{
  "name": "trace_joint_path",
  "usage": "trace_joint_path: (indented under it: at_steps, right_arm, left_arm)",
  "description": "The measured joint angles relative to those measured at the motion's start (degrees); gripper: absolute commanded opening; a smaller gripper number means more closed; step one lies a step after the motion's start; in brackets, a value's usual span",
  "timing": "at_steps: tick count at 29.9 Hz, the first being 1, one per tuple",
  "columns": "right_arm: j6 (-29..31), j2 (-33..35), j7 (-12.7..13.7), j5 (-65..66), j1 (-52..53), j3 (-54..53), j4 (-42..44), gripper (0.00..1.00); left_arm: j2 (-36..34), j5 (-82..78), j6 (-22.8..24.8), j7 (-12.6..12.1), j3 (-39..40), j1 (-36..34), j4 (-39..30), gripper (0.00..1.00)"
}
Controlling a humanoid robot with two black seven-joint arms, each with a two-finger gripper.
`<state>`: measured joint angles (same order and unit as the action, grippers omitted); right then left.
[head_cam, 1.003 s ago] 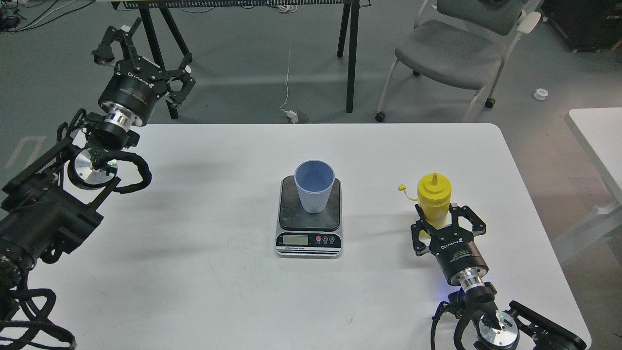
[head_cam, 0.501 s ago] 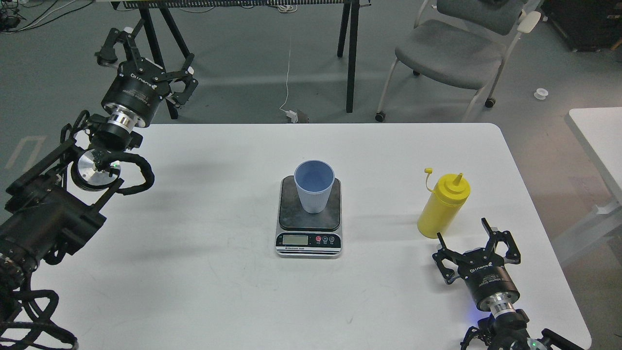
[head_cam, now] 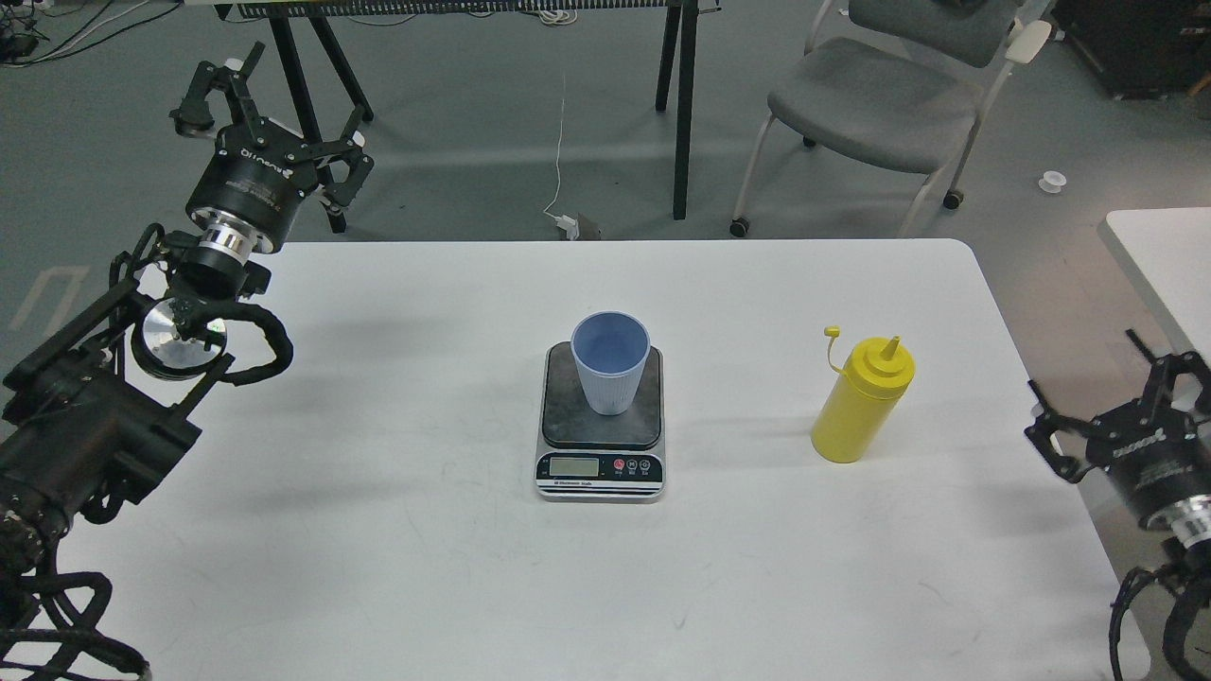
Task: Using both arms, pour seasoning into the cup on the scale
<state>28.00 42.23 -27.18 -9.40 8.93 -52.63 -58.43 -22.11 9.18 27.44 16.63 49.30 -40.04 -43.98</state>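
table: white rectangular tabletop with rounded corners (head_cam: 378,530), carries the scale and the bottle
my left arm: black jointed arm (head_cam: 85,416) comes in over the table's left edge
my left gripper (head_cam: 270,118): up past the far-left corner, jaws apart, holding nothing
my right gripper (head_cam: 1112,407): off the table's right edge, jaws spread wide, holding nothing (well apart from the bottle)
scale: flat digital kitchen scale with dark square platform (head_cam: 602,424), mid-table, LCD and buttons facing me
seasoning: yellow plastic squeeze bottle with pointed nozzle (head_cam: 861,399), upright on the table right of the scale, tethered cap hanging off to its left
cup: light blue ribbed plastic tumbler (head_cam: 611,363), upright on the scale platform
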Motion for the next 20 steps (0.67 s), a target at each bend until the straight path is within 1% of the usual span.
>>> trace_joint_path:
  at_steps: [3, 5, 7, 11, 13, 16, 20]
  right_arm:
    - [0.0, -1.6, 0.3, 0.0, 8.3, -0.2, 8.5, 0.99]
    - [0.0, -2.4, 1.7, 0.1, 14.2, 0.5, 13.3, 0.99]
    - [0.0, -3.6, 3.9, -0.1, 18.9, 1.0, 17.2, 0.99]
    - [0.0, -9.2, 9.8, -0.3, 27.1, 1.0, 25.1, 0.99]
    - [0.0, -12.1, 11.5, -0.3, 30.0, 0.8, 28.6, 0.99]
    - [0.0, -15.8, 12.2, -0.3, 32.4, 0.7, 31.4, 0.99]
    - [0.0, -17.3, 12.2, -0.4, 32.8, 0.9, 32.1, 0.99]
  left_arm:
    - [0.7, 0.1, 0.1, 0.0, 2.8, 2.4, 0.0, 0.99]
    - [0.9, 0.1, 0.1, 0.0, 4.4, 3.7, -0.1, 0.99]
    - [1.0, 0.1, 0.1, 0.0, 5.1, 4.5, -0.2, 0.99]
    - [1.0, 0.1, 0.1, 0.0, 5.3, 5.5, -0.2, 0.99]
    - [1.0, 0.1, 0.1, 0.1, 5.3, 5.7, -0.2, 0.99]
    - [0.9, 0.0, 0.1, 0.1, 5.3, 6.0, -0.2, 0.99]
    - [0.9, 0.0, -0.2, 0.1, 5.2, 6.1, -0.3, 0.99]
